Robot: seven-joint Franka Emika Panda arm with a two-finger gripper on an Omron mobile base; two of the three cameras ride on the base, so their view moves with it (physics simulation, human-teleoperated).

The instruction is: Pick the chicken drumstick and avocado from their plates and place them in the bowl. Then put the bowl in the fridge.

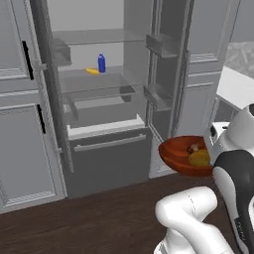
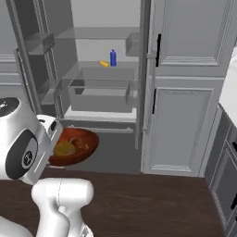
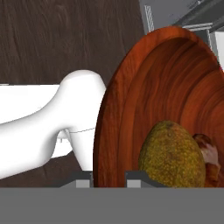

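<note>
The glossy reddish-brown bowl [image 1: 178, 158] hangs in the air in front of the open fridge [image 1: 99, 106], lower than its shelves. My gripper [image 3: 109, 177] is shut on the bowl's rim [image 3: 103, 131], one finger on each side of the wall. Inside the bowl lie the yellow-green avocado [image 3: 173, 155] and, beside it, the orange-brown chicken drumstick [image 3: 210, 155]. Both also show in the bowl [image 2: 85, 144] in the right base view: avocado [image 2: 65, 148], drumstick [image 2: 79, 143]. The plates are out of view.
A blue bottle [image 1: 101, 63] and a small yellow item [image 1: 92, 71] stand on a fridge shelf above a grey inner drawer [image 1: 101, 106]. The fridge door [image 1: 168, 74] stands open just behind the bowl. Closed grey cabinet doors [image 2: 185, 120] flank the fridge.
</note>
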